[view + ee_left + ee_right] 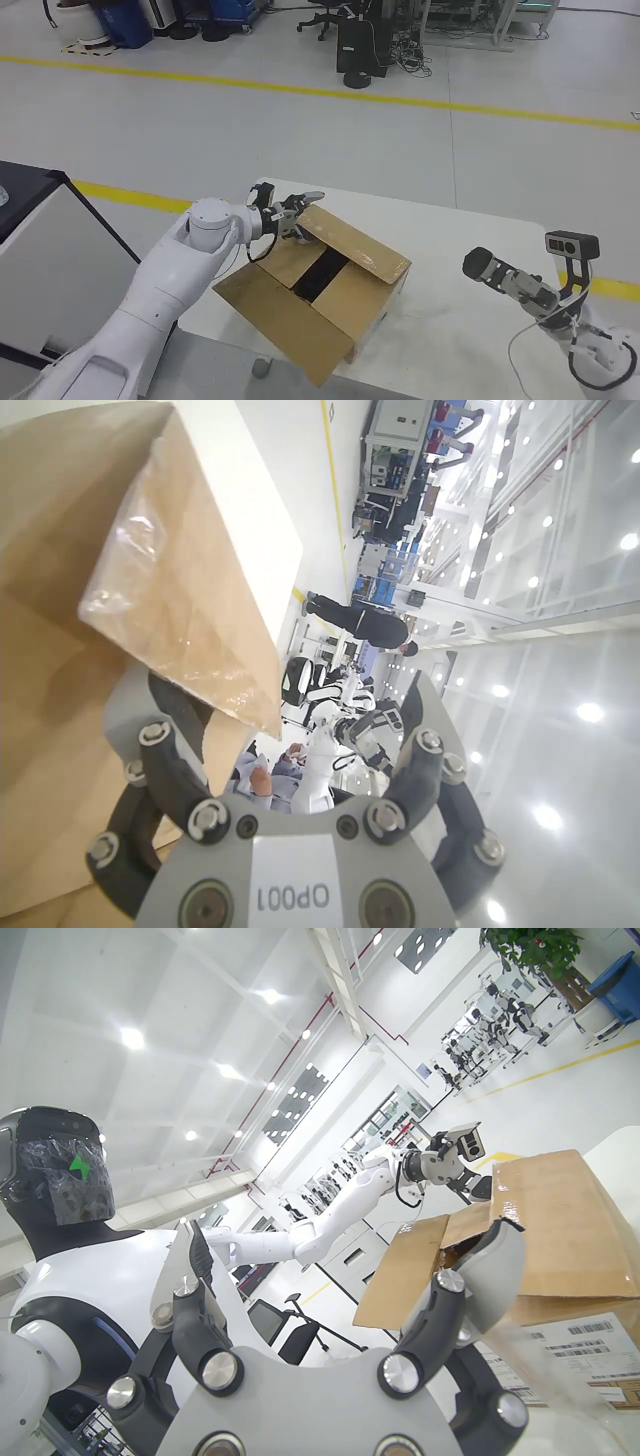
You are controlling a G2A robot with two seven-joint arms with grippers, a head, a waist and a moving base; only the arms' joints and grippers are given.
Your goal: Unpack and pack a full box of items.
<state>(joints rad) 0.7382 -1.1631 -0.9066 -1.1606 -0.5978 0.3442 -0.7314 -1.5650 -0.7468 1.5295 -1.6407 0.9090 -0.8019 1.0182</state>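
The box (372, 312) is mostly roofed by its flaps (352, 248) — only a narrow slot (320, 275) between them stands open.

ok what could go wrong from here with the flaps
The left claw is open around a corner of the far flap; closing on its glossy tape, it may slip. The box sits at the near edge of the table, its near flap seemingly overhanging, so a tug might drag it off.
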